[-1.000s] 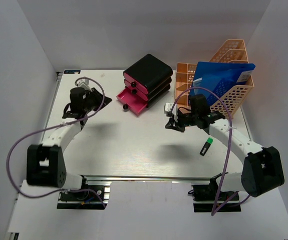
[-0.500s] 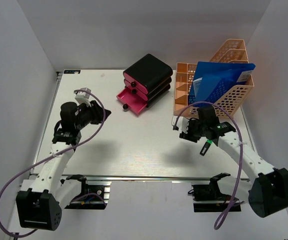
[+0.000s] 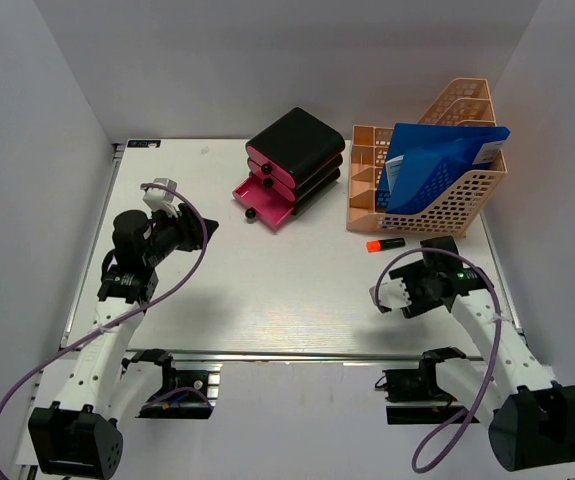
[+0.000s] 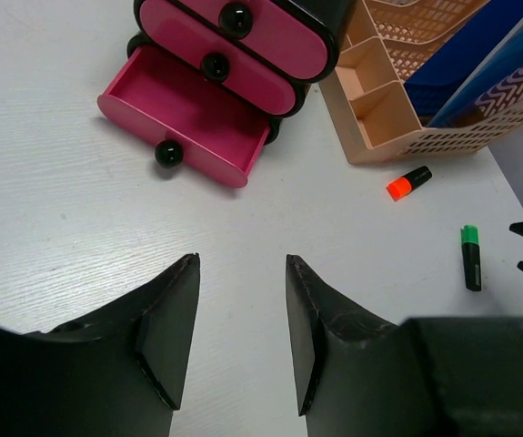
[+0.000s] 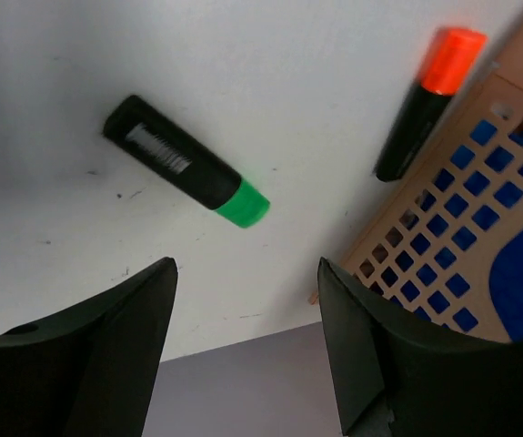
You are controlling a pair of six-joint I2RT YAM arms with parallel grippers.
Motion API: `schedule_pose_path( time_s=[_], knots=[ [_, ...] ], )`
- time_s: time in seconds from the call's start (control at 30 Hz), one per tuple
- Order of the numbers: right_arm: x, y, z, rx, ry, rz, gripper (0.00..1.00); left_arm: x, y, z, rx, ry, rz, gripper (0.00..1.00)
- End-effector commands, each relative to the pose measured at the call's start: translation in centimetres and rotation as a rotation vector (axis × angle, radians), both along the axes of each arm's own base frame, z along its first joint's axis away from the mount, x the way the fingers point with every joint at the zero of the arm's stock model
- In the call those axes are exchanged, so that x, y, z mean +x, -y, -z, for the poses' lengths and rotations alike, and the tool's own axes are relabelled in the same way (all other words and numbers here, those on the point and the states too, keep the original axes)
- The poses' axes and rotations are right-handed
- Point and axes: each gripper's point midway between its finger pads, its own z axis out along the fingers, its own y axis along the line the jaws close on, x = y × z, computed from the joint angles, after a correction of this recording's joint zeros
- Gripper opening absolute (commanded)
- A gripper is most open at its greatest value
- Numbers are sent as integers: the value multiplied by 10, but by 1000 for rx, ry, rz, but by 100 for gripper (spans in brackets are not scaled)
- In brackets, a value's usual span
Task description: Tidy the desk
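The desk (image 3: 267,285) is a white tabletop with a metal rail along its front. My left gripper (image 3: 205,228) hovers over its left side, open with nothing between the fingers (image 4: 241,259). Over the right front, my right gripper (image 3: 385,297) points down and is open and empty (image 5: 246,264). A black marker with a green cap (image 5: 186,173) lies just beyond its fingertips. It also shows in the left wrist view (image 4: 468,258), and the arm hides it from above. An orange-capped marker (image 3: 385,245) lies in front of the rack.
A black-and-pink drawer box (image 3: 295,152) stands at the back centre, its bottom drawer (image 3: 262,200) pulled open and bare inside. A peach mesh file rack (image 3: 457,200) holding a blue folder (image 3: 437,165) fills the back right, with side compartments (image 4: 384,100) facing the drawer box.
My right gripper went from shut to open and swung back to the front right; the orange marker now lies uncovered before the rack. My left arm drew toward the front left, its jaws widening.
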Motion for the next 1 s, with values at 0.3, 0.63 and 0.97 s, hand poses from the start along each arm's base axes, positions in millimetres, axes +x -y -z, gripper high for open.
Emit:
schedule_pose_path(
  time_s=[0.3,0.63,0.97],
  knots=[
    [-16,11,47,-174,-127,-279,68,1,-3,-3,27,13,-16,53],
    [-4,16,44,-259,-153,-362,68,0,-3,-5,26,22,-13,53],
    [6,15,52,-314,-200,-468,64,-1,-2,-7,20,26,-8,53]
  ],
)
